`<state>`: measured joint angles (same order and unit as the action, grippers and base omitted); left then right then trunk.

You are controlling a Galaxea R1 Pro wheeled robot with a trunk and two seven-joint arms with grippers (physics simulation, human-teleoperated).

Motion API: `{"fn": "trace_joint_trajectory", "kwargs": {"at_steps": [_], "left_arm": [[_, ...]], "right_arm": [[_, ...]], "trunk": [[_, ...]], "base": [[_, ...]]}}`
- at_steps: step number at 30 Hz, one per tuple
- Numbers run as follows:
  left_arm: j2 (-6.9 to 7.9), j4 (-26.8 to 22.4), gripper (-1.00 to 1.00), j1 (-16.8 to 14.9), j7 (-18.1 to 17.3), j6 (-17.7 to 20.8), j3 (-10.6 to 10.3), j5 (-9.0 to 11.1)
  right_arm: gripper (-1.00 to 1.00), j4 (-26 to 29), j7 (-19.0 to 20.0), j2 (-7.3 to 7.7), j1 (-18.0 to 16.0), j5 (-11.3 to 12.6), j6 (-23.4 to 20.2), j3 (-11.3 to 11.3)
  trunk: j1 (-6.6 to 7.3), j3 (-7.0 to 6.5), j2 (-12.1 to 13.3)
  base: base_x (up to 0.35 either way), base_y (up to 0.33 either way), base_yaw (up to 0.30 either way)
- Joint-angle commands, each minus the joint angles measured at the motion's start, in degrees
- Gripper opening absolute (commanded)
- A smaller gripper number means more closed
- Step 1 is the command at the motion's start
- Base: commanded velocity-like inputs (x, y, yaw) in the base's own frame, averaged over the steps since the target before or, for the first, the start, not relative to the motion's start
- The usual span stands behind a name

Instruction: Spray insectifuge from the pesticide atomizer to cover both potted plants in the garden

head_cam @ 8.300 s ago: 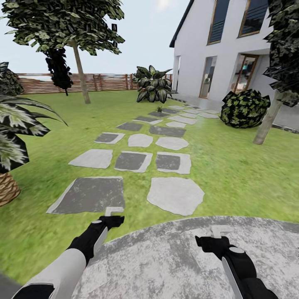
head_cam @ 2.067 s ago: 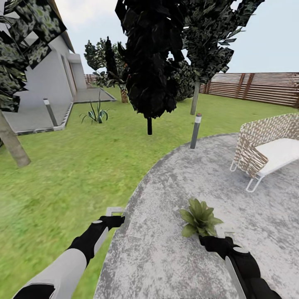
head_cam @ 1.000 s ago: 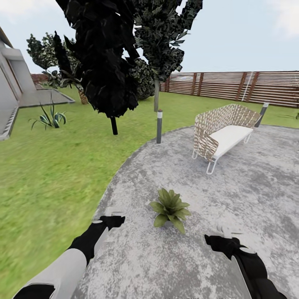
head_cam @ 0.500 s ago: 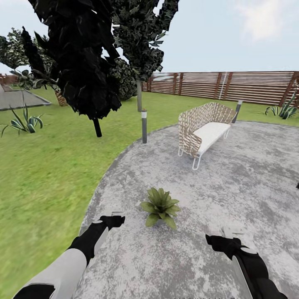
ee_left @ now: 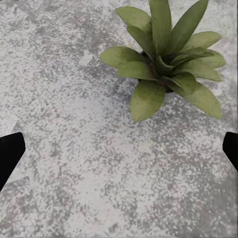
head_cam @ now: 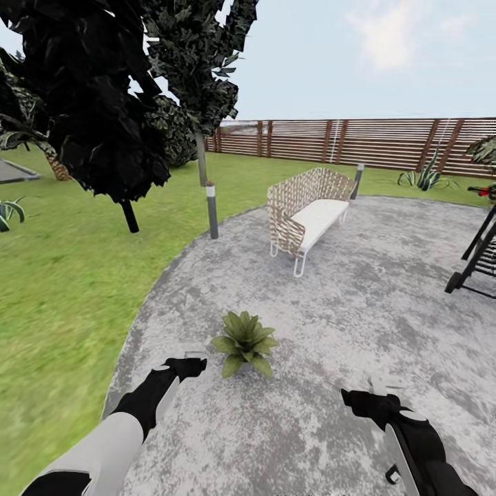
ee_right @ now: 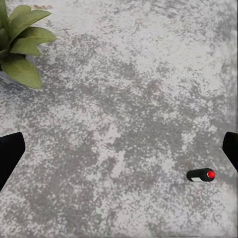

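One potted plant (head_cam: 244,342), a low green rosette, sits on the grey patio (head_cam: 358,303) just ahead of my left gripper (head_cam: 187,357). In the left wrist view the same plant (ee_left: 166,64) lies beyond the open gripper (ee_left: 119,153), whose dark fingertips (ee_left: 10,151) stand wide apart. The pesticide atomizer (ee_right: 201,175) stands upright on the paving in the right wrist view, dark with a red top. It is nearer me than my open right gripper (ee_right: 119,153), with the plant (ee_right: 22,42) off to one side. In the head view the right gripper (head_cam: 382,387) hovers over bare paving.
A wicker bench (head_cam: 306,213) with a white cushion stands on the patio's far side. A bollard lamp (head_cam: 212,210) marks the patio edge by the grass (head_cam: 62,289). A black grill frame (head_cam: 479,258) stands at the right. Dark trees (head_cam: 103,103) and a slatted fence (head_cam: 358,141) lie beyond.
The whole view has swung to the right: plant, bench and lamp slid left in the picture and the grill came in at the right. Both arms hold the same pose.
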<state>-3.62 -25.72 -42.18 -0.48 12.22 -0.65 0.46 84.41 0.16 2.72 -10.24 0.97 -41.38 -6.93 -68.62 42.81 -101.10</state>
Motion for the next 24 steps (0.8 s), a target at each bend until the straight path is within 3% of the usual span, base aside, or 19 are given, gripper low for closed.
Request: {"fn": "trace_joint_trajectory", "kwargs": {"at_steps": [1, 20, 24], "left_arm": [[0.01, -0.1, 1.0, 0.0, -0.1, 0.3, -0.1, 0.0], [-0.01, -0.1, 1.0, 0.0, -0.1, 0.3, -0.1, 0.0], [0.01, -0.1, 1.0, 0.0, -0.1, 0.3, 0.0, 0.1]], "right_arm": [[1.0, 0.1, 0.0, 0.01, 0.0, 0.1, -0.3, 0.0], [1.0, 0.1, 0.0, 0.01, 0.0, 0.1, -0.3, 0.0], [1.0, 0.1, 0.0, 0.0, 0.0, 0.1, -0.3, 0.0]], "trunk": [[0.01, 0.05, 0.0], [0.01, 0.05, 0.0], [-0.87, 0.77, -1.6]], "base": [[0.0, 0.0, -0.271], [0.0, 0.0, -0.271], [0.0, 0.0, -0.271]]}}
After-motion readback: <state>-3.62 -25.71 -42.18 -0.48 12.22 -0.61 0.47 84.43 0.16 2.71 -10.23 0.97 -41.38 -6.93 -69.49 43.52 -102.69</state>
